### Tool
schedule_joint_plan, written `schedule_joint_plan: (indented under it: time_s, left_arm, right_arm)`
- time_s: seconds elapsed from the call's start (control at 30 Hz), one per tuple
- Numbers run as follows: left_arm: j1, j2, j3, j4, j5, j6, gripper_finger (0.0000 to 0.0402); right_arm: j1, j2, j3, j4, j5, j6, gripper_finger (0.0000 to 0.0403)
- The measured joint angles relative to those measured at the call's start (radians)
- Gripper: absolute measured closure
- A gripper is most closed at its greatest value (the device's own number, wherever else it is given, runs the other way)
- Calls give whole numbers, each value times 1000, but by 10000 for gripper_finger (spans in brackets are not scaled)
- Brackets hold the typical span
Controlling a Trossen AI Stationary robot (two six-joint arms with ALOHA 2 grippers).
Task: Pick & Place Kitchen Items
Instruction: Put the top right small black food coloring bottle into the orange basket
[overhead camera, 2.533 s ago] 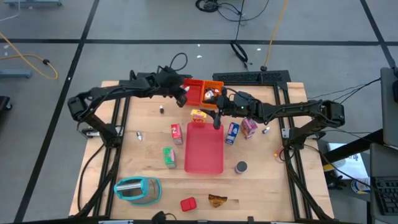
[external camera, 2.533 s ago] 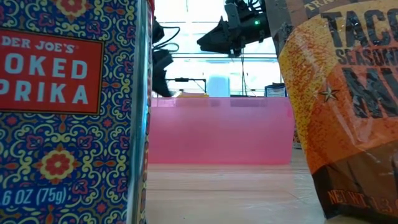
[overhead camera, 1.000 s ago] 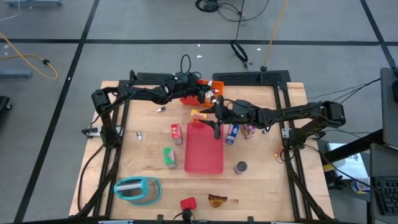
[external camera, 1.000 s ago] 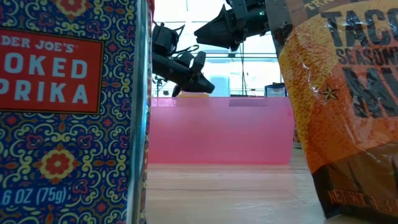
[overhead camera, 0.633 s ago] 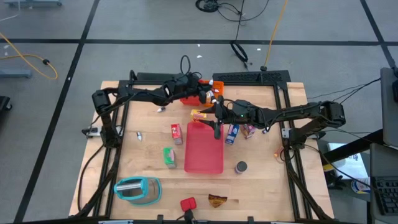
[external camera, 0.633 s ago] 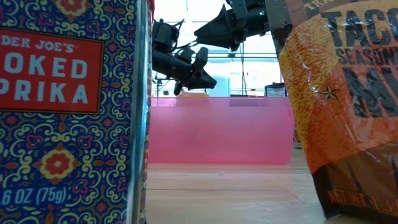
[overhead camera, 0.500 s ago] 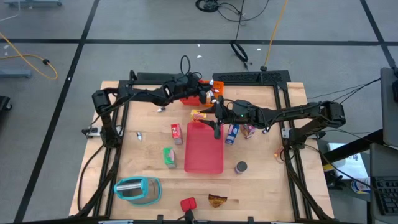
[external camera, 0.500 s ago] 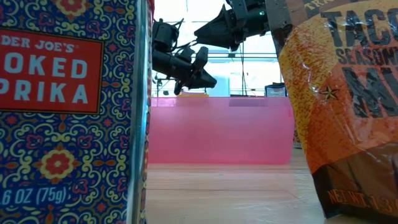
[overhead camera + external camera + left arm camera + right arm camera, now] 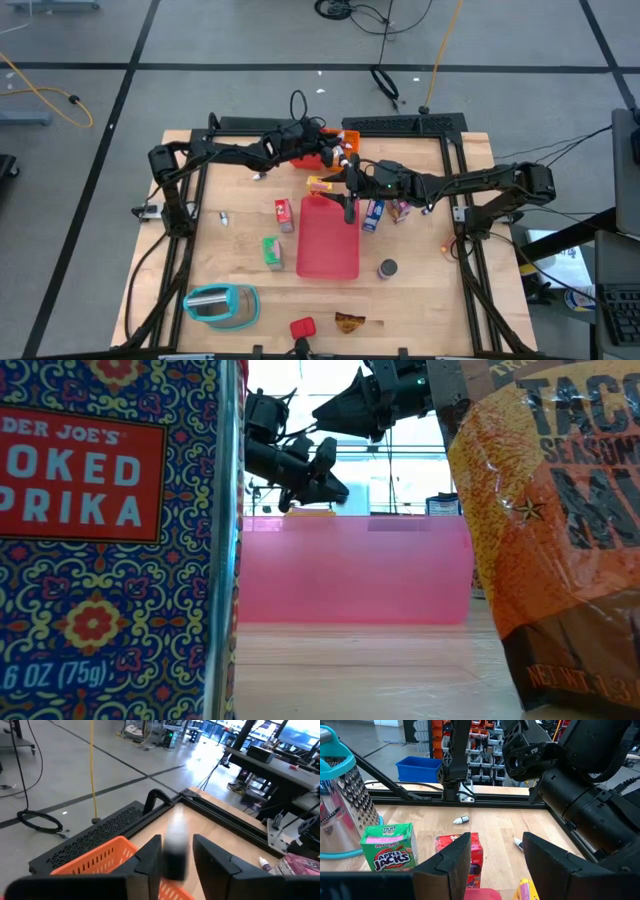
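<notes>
High view: left gripper [image 9: 322, 153] is stretched out over the orange bin [image 9: 341, 143] at the table's far edge, arm long and nearly level. Left wrist view shows its two dark fingers [image 9: 152, 856] parted, with a blurred white bottle with a dark cap between them above the bin's slotted plastic wall [image 9: 97, 858]; I cannot tell whether the pads touch it. Right gripper [image 9: 349, 207] hangs just nearside of the left one, forearm reaching across from the right, fingers pointing nearly level over the far end of the flat, smooth pink tray [image 9: 328, 243]; right wrist view has its jaws spread with nothing between them. Just beside the right gripper: a yellow box [image 9: 319, 184], a blue carton [image 9: 373, 213], a pink packet [image 9: 401, 206]. Left of it a glossy red carton [image 9: 466, 854] and a green cardboard cereal box [image 9: 388, 846]; further nearside a round grey can [image 9: 387, 268], a red paprika tin [image 9: 110, 540] and a crinkled brown seasoning packet [image 9: 555, 530].
</notes>
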Motion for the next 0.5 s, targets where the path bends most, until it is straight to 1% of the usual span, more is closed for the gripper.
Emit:
schedule_joint_plan:
  time_s: [0.23, 0.5]
  left_arm:
    - [0, 0, 0, 0, 0, 0, 255]
    - [1, 0, 0, -21, 0, 2, 248]
  right_arm:
    - [0, 0, 0, 0, 0, 0, 232]
    - [0, 0, 0, -10, 0, 1, 232]
